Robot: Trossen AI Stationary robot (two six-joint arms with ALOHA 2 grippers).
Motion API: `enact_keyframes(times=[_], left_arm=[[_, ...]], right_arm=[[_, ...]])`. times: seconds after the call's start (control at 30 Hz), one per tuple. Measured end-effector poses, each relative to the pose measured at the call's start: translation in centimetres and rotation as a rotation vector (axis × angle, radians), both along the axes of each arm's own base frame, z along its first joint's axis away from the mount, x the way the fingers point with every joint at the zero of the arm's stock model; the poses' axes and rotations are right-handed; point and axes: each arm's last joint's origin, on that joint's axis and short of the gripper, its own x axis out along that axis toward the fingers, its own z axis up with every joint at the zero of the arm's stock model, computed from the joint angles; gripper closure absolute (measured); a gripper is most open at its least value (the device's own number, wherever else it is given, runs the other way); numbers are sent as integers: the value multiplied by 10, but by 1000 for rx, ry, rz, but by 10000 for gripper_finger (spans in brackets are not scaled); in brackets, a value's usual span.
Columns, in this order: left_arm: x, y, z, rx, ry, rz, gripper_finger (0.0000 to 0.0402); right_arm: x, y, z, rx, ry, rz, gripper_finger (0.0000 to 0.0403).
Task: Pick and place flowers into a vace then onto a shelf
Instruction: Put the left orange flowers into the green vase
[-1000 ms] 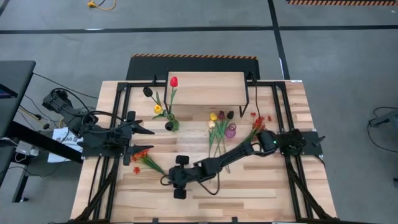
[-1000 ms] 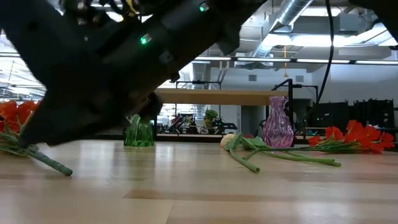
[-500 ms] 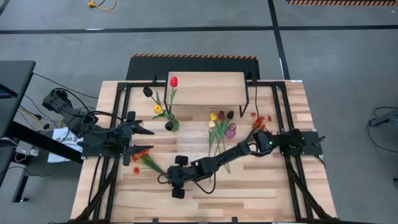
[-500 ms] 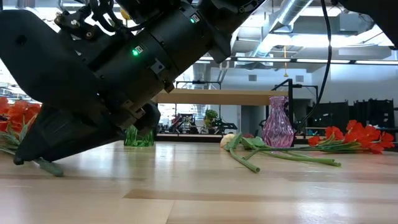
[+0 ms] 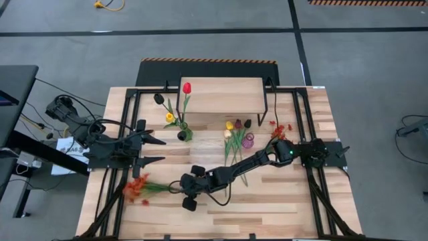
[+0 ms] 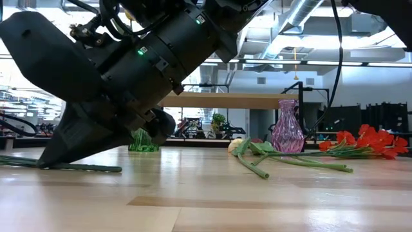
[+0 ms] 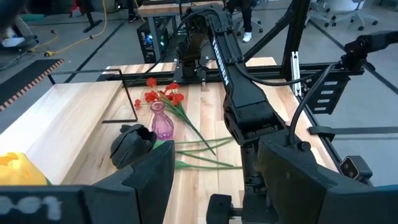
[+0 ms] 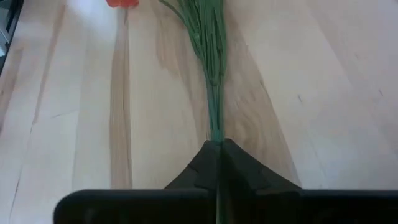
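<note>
Reaching across the front of the wooden surface point(image 5: 281, 201), the right arm lies low with its gripper point(image 5: 182, 189) pointed toward the left side. Its fingers point(image 8: 217, 163) are closed on the green stem of a spray of small red-orange blossoms point(image 5: 137, 188), which lies flat on the surface with its blossoms pointing away from the gripper. In the low view the same stem point(image 6: 77, 167) shows resting along the boards beside the gripper's tip.

The left gripper point(image 5: 157, 150) hovers near the left edge of the surface, its fingers spread apart and holding nothing.

A green vase point(image 5: 184, 134) stands just in front of the shelf point(image 5: 224, 94) and holds a red tulip point(image 5: 186, 88), a yellow tulip point(image 5: 170, 117) and a dark tulip point(image 5: 158, 98). A purple vase point(image 5: 248, 140) stands to its right, near the middle of the surface; in the low view it is upright point(image 6: 286, 135).

Beside the purple vase lie loose tulips point(image 5: 235, 127), yellow, cream and dark, with their stems running toward the front. A second red-orange spray point(image 5: 279, 129) lies to the right of the purple vase, near the right arm's base.
</note>
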Motion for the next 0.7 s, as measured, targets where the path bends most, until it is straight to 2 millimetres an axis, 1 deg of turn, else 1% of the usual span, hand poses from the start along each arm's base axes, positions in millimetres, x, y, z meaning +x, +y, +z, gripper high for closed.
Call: enact_keyframes(times=[0.13,0.27,0.33,0.37,0.47,0.57,0.7], left_arm=[[0,0,0,2,0,-1,181],[0,0,0,-2,0,0,181],[0,0,0,-2,1,1,181],[0,0,0,-2,0,1,181],[0,0,0,-1,3,2,181],[0,0,0,6,2,7,181],[0,0,0,12,2,9,181]], right_arm=[[-1,0,3,0,-4,-22,400],[-7,8,11,-100,-6,-15,401],[-14,14,18,-180,9,0,402],[-15,17,22,-205,-3,7,401],[-24,28,42,-282,-22,51,401],[-32,40,63,-320,-49,111,401],[-41,49,82,-334,-60,172,401]])
